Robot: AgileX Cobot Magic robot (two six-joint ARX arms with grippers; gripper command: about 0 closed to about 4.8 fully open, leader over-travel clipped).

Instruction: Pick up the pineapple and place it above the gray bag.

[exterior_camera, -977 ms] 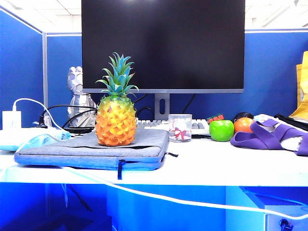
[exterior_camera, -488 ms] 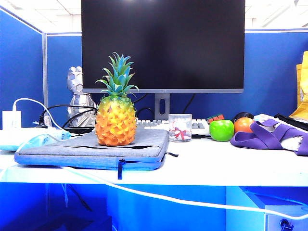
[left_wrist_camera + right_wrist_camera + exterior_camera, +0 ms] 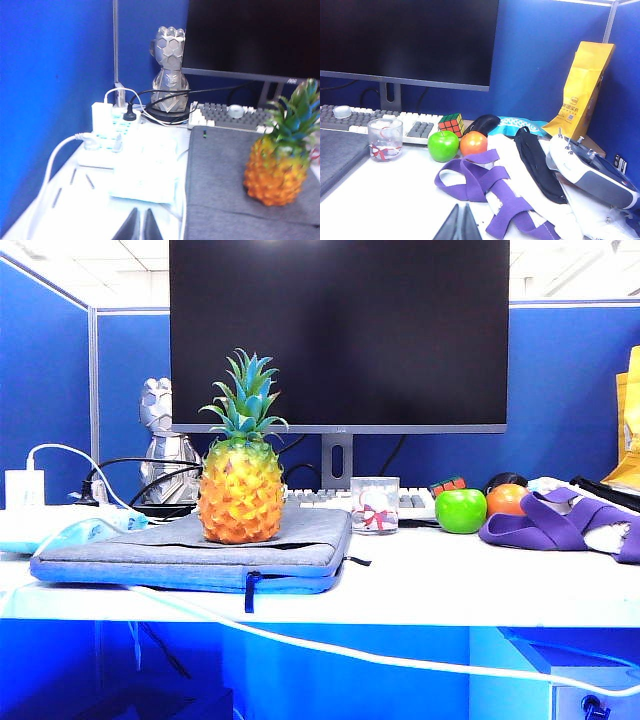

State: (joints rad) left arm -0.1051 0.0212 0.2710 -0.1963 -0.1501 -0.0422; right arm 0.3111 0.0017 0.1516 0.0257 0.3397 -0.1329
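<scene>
**A:** Orange-yellow pineapple [image 3: 240, 490] where?

**B:** Upright on the gray bag [image 3: 190, 555], toward its back half, crown in front of the monitor [image 3: 338, 335]. Bag lies flat at the table's front left, dark zipper pull hanging over the front edge.

**A:** Your grippers?

**B:** Neither shows in the exterior view. My left gripper [image 3: 139, 227] is well above the white table [image 3: 450, 585], just beside the bag's left edge, jaws pressed together, holding nothing. My right gripper [image 3: 461, 225] is also clamped shut and empty, just short of the purple straps [image 3: 480, 182].

**A:** What's around?

**B:** Left side: white power strip [image 3: 107, 137] w/ plugs and cables, silver fist-shaped figure [image 3: 170, 70] behind it, and a white cable running along the table's front edge. Keyboard [image 3: 375, 120] sits behind the bag. Right of the bag: small glass w/ red bow [image 3: 385, 139], green apple [image 3: 443, 146], orange fruit [image 3: 473, 144], Rubik's cube [image 3: 451, 123], dark toy eggplant. Far right there's a white-gray device [image 3: 592, 170] and a tall yellow pouch [image 3: 580, 90].

**A:** Any text?

**B:** Monitor logo reads AOC; pouch print is too small to read.

**A:** Room?

**B:** Bare tabletop between glass and front edge. Blue partitions close off left, back and right.
</scene>
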